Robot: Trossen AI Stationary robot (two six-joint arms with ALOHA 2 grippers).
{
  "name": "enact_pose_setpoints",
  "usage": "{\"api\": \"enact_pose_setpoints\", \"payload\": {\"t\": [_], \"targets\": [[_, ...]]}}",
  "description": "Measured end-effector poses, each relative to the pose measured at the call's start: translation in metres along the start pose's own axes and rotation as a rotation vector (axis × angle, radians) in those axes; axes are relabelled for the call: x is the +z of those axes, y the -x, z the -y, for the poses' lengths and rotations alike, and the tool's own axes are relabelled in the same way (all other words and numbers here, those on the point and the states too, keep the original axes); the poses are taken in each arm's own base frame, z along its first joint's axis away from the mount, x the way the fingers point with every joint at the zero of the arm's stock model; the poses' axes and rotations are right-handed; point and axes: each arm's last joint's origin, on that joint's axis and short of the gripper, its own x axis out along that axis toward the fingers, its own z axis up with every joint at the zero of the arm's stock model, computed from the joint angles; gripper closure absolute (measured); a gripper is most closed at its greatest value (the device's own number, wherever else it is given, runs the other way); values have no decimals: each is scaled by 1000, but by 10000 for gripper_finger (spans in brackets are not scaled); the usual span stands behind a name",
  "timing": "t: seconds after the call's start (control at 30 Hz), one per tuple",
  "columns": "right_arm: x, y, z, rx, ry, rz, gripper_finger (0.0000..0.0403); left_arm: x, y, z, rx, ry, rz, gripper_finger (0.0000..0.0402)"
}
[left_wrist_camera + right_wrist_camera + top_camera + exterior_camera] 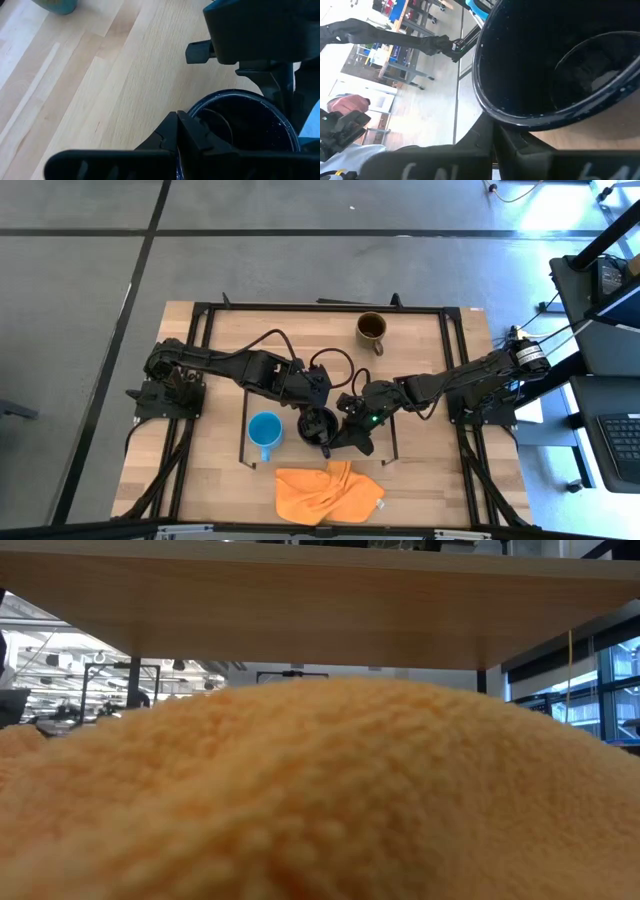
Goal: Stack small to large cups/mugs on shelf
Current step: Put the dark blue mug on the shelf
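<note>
The black mug [318, 425] stands upright on the shelf board [300, 452], about mid-board. The light-blue mug [265, 430] stands on the board to its left, handle toward the near edge. The olive-brown mug [372, 330] stands on the tabletop at the far side. My left gripper [177, 131] is shut, at the black mug's far-left rim [245, 120]. My right gripper [492, 134] is shut, at the black mug's right side [545, 60]. It also shows in the left wrist view [260, 30], above the mug. My left gripper's shut fingertips [170, 131] stand right beside the black mug's rim [200, 107]; I cannot tell whether they touch it. My right gripper's shut fingertips [480, 137] lie against the mug's outer wall just under its rim [500, 120], coming slanting down from the table's right. The mug stands upright on the board.
An orange fleece cloth [328, 492] lies crumpled on the tabletop in front of the shelf. It fills the low view [320, 800], with the shelf board's underside [320, 610] above it. The shelf's black end frames [393, 430] stand on either side of the mugs.
</note>
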Motion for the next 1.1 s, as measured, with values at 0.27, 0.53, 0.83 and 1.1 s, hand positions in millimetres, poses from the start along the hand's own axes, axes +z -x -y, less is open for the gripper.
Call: {"api": "enact_pose_setpoints", "payload": {"t": [0.27, 0.53, 0.83, 1.1], "targets": [[-2, -10, 3, 24, 9, 8, 400, 1, 0, 1, -7, 3, 10, 401], [10, -5, -12, 76, 95, 35, 400, -5, 6, 7, -16, -13, 12, 401], [22, -4, -22, 72, 153, 26, 398, -15, 16, 9, 51, 7, 4, 401], [48, 13, -50, -96, 302, 40, 397, -38, 34, 1, 197, 128, -78, 401]]}}
